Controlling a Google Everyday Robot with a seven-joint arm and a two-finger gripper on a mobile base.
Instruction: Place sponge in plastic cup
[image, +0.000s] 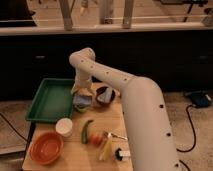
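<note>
Wooden tabletop (75, 157) is pretty loaded. Green tray (50, 100) sits at the back left, dark bowl (105, 96) at the back right, and a little plastic cup (81, 107) between them, mostly hidden. The claw (81, 96) hangs right over that cup with the sponge (82, 100) under it. Nearer: white cup (64, 127), orange bowl (46, 147), green pepper (86, 131), and some small fruit-like bits (100, 142).
</note>
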